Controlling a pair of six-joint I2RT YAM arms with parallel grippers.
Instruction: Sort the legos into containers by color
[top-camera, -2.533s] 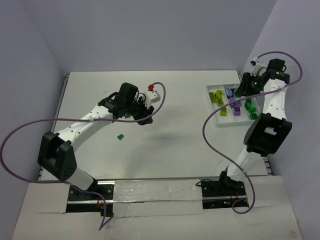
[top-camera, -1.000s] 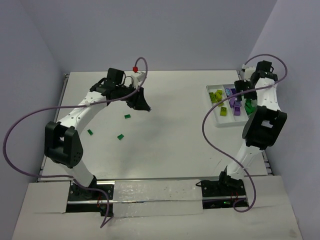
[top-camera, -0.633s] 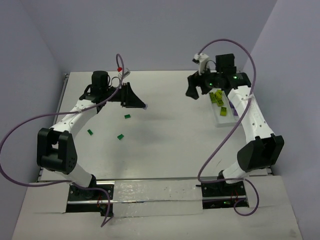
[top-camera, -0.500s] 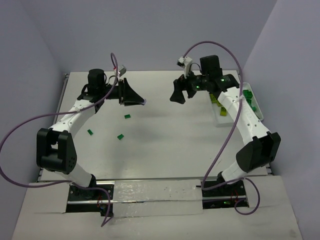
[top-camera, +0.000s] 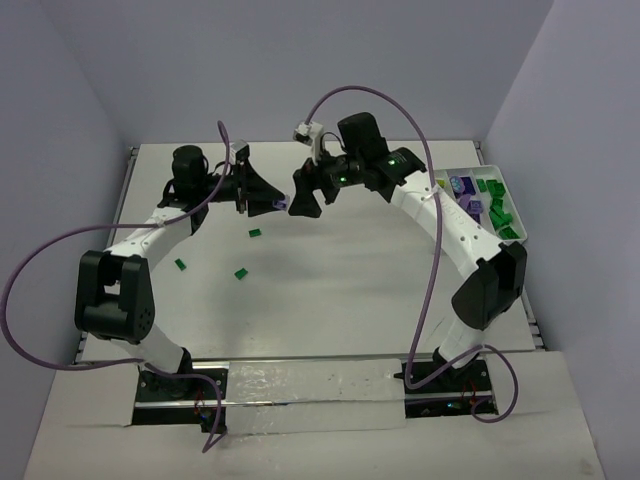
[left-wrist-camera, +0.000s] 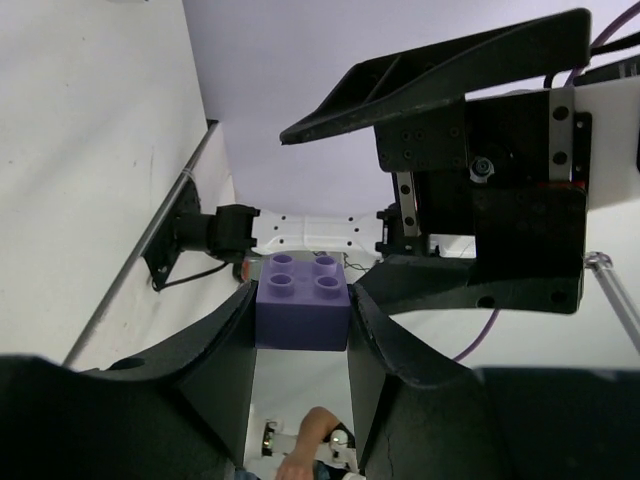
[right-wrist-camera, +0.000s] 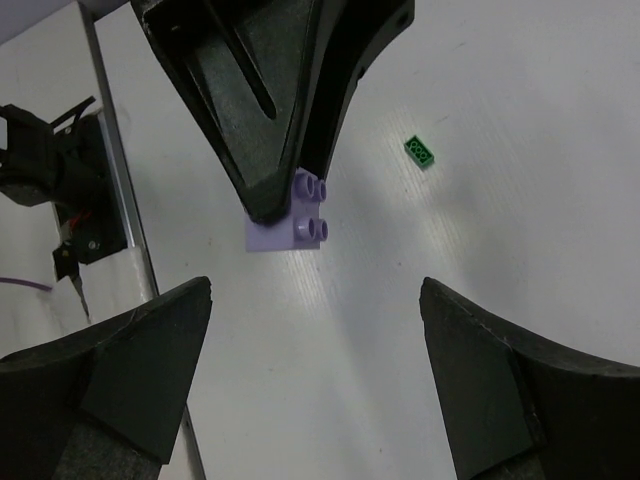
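Grip on the left side is firm: left gripper (top-camera: 279, 205) is clamped on a purple brick (left-wrist-camera: 302, 300), pinched at the very tips of its fingers (left-wrist-camera: 222, 350), one finger flat on each side face. The four studs face the left wrist camera. The brick is up off the table (top-camera: 330, 300).

Right gripper (top-camera: 301, 196) is spread wide and holds nothing. It points straight at the left gripper, tip to tip and just beside it. In the right wrist view the purple brick sits ahead of the right fingertips, roughly centred between the two fingers and touching neither.

Three green bricks (top-camera: 255, 234) lie loose on the table, below the left gripper and on its base side, well apart from both grippers.

Tray (top-camera: 478, 172) is well apart from the right gripper, out past that arm's forearm. It holds yellow-green, purple and green bricks in separate groups. The arm covers part of it, so I cannot tell how it is divided.
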